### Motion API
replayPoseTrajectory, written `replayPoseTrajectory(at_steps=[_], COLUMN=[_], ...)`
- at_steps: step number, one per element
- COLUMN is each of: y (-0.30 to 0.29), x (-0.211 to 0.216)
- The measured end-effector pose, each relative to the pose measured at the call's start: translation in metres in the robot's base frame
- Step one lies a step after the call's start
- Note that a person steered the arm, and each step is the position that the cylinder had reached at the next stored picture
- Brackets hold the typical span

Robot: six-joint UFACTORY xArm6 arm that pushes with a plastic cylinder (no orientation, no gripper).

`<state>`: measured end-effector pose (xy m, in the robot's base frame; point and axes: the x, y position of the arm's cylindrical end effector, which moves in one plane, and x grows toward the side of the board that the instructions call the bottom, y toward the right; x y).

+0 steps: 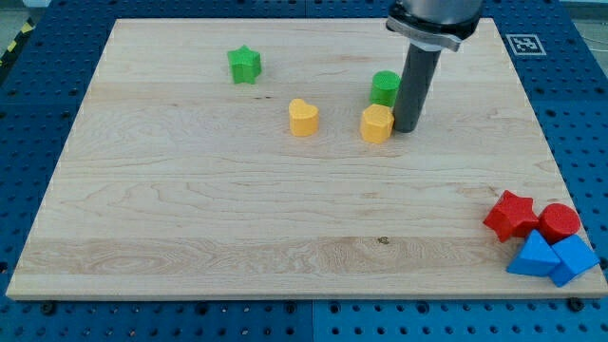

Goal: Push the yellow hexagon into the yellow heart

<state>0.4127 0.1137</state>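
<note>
Camera view shows the tabletop (190, 237), a pale wooden board, with the dark rod descending from the view's top. No fingers are fitted to this arm, so nothing is clenched or released; the work is done by my tip (407, 129) alone, which is set on the board just to the view's right of the yellow hexagon (377, 123), touching it or very nearly so.

The yellow hexagon lies a little right of the board's middle, in its upper half. The yellow heart (304, 118) is placed to its left, apart from it, at almost the same height in the view. The tip's position on the far side of the hexagon from the heart is judged to be deliberate: a leftward slide would carry the hexagon straight towards the heart.

A green cylinder (386, 87) stands just above the hexagon, close to the rod, and could be brushed if the path drifts upward. A green star (245, 65) sits well apart at upper left. At the lower right corner a red star (510, 215), a red cylinder (559, 221) and two blue blocks (551, 258) are clustered, clear of the route.
</note>
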Motion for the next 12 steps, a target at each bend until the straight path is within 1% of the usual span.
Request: replayPoseTrajectory(at_steps=[1, 2, 3, 4, 5, 7, 9, 10, 11, 12], y=[-0.018, -0.016, 0.011, 0.014, -0.011, -0.036, -0.04, -0.052, -0.028, 0.01], x=[-0.005, -0.004, 0.022, 0.036, 0.03, -0.007, -0.01, -0.013, -0.013, -0.005])
